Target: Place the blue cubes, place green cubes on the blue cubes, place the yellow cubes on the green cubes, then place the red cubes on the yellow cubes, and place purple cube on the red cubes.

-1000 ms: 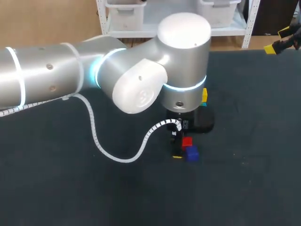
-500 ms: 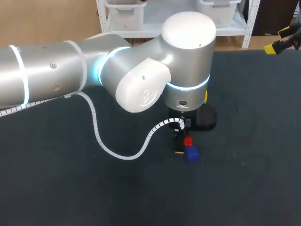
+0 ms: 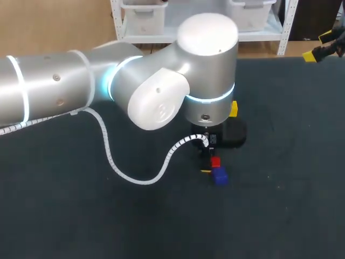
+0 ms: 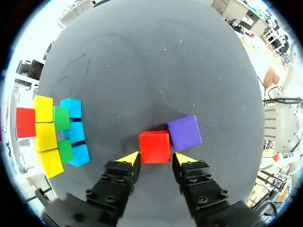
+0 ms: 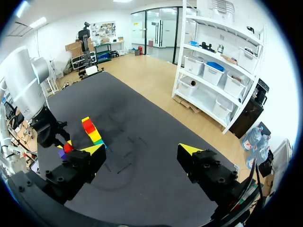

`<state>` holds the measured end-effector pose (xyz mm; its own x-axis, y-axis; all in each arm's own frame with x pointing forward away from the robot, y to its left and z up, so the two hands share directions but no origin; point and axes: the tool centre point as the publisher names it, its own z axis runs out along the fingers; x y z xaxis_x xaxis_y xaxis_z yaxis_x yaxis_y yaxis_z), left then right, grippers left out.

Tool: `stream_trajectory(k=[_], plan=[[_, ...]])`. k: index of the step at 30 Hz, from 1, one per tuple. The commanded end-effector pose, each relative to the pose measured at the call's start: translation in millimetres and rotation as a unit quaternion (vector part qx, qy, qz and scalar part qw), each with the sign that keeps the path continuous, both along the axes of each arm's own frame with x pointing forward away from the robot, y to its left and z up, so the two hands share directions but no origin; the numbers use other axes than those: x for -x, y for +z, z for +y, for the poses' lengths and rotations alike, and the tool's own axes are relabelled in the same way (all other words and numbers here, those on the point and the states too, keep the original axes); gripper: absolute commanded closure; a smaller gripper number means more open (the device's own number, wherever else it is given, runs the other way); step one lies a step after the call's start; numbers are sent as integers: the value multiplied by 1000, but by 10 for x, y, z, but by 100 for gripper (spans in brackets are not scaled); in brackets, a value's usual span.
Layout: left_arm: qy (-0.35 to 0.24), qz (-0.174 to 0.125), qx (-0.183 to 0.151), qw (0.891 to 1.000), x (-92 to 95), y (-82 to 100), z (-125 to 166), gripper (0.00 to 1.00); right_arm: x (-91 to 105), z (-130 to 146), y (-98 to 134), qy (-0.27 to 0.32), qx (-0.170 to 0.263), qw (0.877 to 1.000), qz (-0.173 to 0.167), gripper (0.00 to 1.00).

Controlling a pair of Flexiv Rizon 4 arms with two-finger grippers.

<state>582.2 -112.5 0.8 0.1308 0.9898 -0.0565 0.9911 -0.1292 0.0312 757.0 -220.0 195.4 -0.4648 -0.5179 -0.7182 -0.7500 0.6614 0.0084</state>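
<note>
left gripper [image 4: 156,158] jaws apart, nothing clamped, straddling the loose red cube [image 4: 154,146] at its 12 o'clock. purple cube [image 4: 183,132] touches that red one, at the gripper's 1 o'clock. risk: the finger on that side lands on purple or drags it in, twisting red in the grasp. cube stack [image 4: 47,136] sits at 10 o'clock with one red on top, so a sloppy placement could topple it. right gripper [image 5: 141,149] wide apart, empty.

The table [image 4: 156,56] has a matt, finely grained, cloth-like dark cover, the red cube [image 4: 154,146] and purple cube [image 4: 184,133] look smooth and matt, and the left arm [image 3: 161,97] has a smooth, glossy shell.
</note>
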Motion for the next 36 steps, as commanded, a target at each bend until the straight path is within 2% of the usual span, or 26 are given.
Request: stream_trajectory(k=[1,5,8,10,17,23,27,32,36], plan=[[-2,2,4,1000,-2,-26,23,62,-15,-4,-7,2,-2,1000,0,0],[-2,5,13,1000,-9,-38,19,66,-15,-4,-7,2,-2,1000,0,0],[2,6,14,1000,-14,-39,25,89,-15,-4,-7,2,-2,1000,0,0],[5,6,14,1000,-15,-36,32,100,-15,-4,-7,2,-2,1000,0,0],[4,5,4,1000,44,54,43,100,-15,-4,-7,2,-2,1000,0,0],[8,1,-2,1000,114,224,105,100,-15,-4,-7,2,-2,1000,0,0],[14,-1,-18,1000,140,342,148,100,-15,-4,-7,2,-2,1000,0,0],[19,-16,-32,999,159,624,262,100,-15,-4,-7,2,-2,1000,0,0],[33,-43,-33,998,126,909,390,100,-15,-4,-7,2,-2,1000,0,0]])
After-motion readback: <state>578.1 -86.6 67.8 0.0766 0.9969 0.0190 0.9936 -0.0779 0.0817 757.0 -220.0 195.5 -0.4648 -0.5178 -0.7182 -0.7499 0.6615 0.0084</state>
